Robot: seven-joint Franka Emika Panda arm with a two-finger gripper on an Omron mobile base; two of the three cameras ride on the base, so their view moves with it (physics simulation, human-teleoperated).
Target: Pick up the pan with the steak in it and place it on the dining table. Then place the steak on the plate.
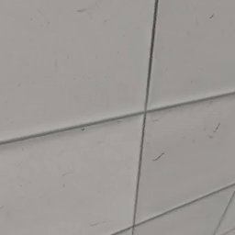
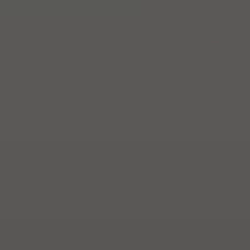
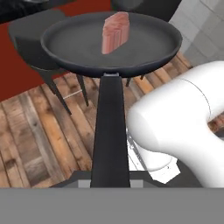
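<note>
Nearest the lens in the hand view, the handle of the pan runs straight up the middle of the frame from the bottom edge, where the gripper is clamped on its near end. The fingertips are mostly hidden under the handle, but the way the pan hangs off nothing else says the jaws are closed on it.

Going left to right across that view: at the upper left, a dark chair stands against a red cabinet face, its thin legs reaching the wooden floor at centre left. Above centre, the pan's round bowl spans most of the frame's width and is carried clear of the floor and the chair. The steak sits inside it, slightly right of centre and towards the far wall; it looks propped on edge rather than lying flat, likely from the pan's tilt, though I cannot tell for certain. At the upper right, grey tiles meet the wood.

Holding by the handle's end keeps the fingers away from the meat and lets the bowl lead towards the dining table, which I judge is not yet reached.

The hand points along the handle, roughly level, pan held out ahead. The left base view faces pale tiled wall.
</note>
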